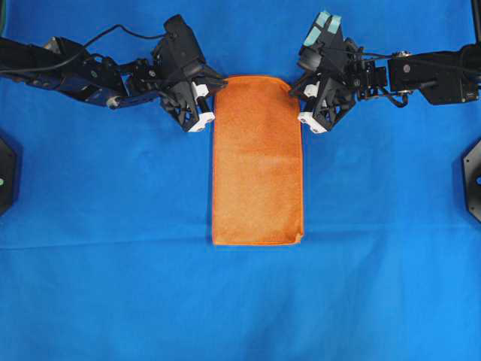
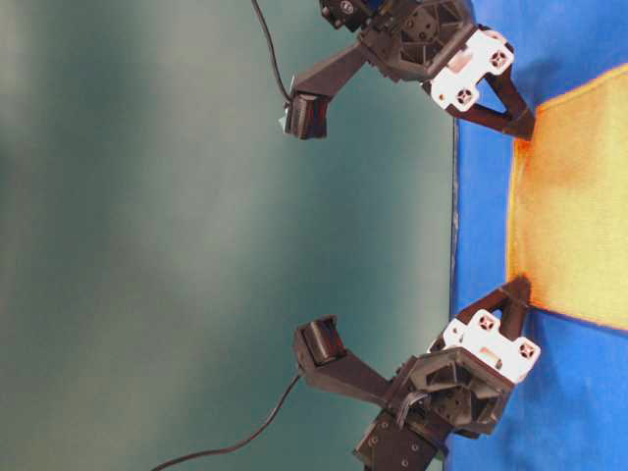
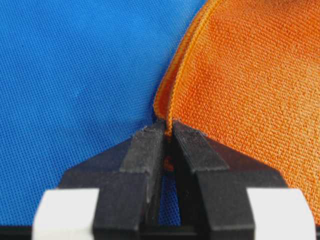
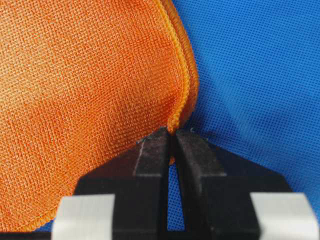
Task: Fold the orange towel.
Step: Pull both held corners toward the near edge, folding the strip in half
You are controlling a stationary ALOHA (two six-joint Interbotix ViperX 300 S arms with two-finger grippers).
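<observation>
The orange towel [image 1: 257, 159] lies folded in a long strip on the blue cloth [image 1: 113, 286], its far end between my hands. My left gripper [image 1: 218, 92] pinches its far-left corner hem; my right gripper [image 1: 294, 90] is clamped on the far-right corner.

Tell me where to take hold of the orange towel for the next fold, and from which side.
Grip the orange towel at its two far corners, one from each long side. It lies flat as a narrow, already doubled rectangle. The left gripper and right gripper are shut on exactly those corners.
</observation>
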